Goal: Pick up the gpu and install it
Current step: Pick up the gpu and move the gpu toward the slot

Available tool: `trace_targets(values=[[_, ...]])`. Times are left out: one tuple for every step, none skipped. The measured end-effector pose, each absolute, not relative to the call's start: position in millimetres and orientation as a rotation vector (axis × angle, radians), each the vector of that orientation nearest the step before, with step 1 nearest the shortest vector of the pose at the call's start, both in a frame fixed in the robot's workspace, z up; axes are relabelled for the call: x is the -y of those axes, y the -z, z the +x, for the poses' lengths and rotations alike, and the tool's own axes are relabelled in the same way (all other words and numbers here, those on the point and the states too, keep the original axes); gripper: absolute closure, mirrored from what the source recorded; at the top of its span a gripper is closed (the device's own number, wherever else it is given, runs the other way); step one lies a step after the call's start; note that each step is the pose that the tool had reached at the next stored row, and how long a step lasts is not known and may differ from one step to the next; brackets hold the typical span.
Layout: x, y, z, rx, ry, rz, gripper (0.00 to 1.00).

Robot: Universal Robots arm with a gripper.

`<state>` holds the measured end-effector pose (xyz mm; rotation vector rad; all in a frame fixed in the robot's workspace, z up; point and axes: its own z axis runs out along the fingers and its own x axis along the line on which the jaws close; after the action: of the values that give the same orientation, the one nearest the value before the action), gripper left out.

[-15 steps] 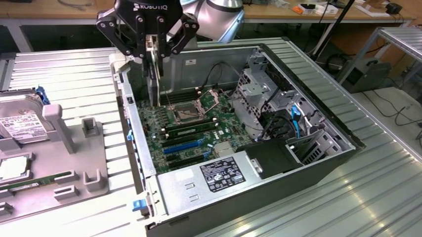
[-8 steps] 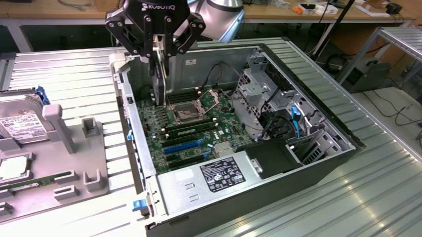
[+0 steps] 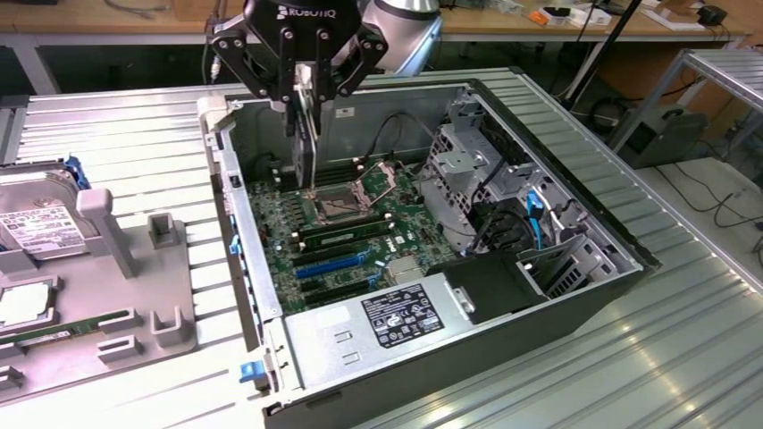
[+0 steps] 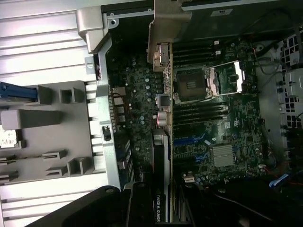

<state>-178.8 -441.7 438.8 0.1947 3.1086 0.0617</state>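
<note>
Nearest to me, at the lower middle of the exterior view, the power supply point(image 3: 412, 317) with its white label is sitting in the open computer case point(image 3: 596, 295). The case is lying on its side on the ribbed metal table point(image 3: 691, 357). At the exterior view's left, a grey tray point(image 3: 131, 295) is carrying the hard drive point(image 3: 42, 228) and a slim memory stick point(image 3: 60, 329).

Further in, the motherboard point(image 3: 357, 241) is lying exposed. The blue expansion slots point(image 3: 334, 265) near the middle of the frame are standing empty, with nothing plugged into them. Just beyond them the processor socket point(image 3: 339, 201) is lying open.

Farthest back, at the upper middle of the frame, the gripper point(image 3: 306, 96) is clamping the gpu point(image 3: 306, 147) by its upper edge, its fingers closed on the card. The gpu is hanging upright and edge-on inside the case, its lower edge reaching close beside the socket. I cannot tell whether it is touching the board. In the wrist view the card, with its silver bracket point(image 4: 166, 28) at one end, is running crosswise to the blue slots rather than along one.

So the pick-up is looking done to me, since the card is in the gripper's hold and over the board. The install itself is not: the card is sitting in no slot yet.
</note>
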Motion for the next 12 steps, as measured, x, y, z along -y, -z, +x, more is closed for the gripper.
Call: trace_targets(values=[[442,-439,-177,-3.109,-0.062,0.195,0.73],[442,-439,-175,-3.109,-0.062,0.195,0.73],[442,-439,-173,-3.109,-0.062,0.195,0.73],[442,-439,-171,-3.109,-0.062,0.195,0.73],[442,-439,-168,-3.109,-0.062,0.195,0.73],[442,-439,-165,-3.109,-0.062,0.195,0.73],[442,-439,-162,-3.109,-0.062,0.195,0.73],[442,-439,-160,-3.108,-0.062,0.195,0.73],[442,-439,-158,-3.109,-0.062,0.195,0.73],[442,-439,-155,-3.109,-0.062,0.195,0.73],[442,-439,-153,-3.109,-0.062,0.195,0.73],[442,-439,-151,-3.109,-0.062,0.195,0.73]])
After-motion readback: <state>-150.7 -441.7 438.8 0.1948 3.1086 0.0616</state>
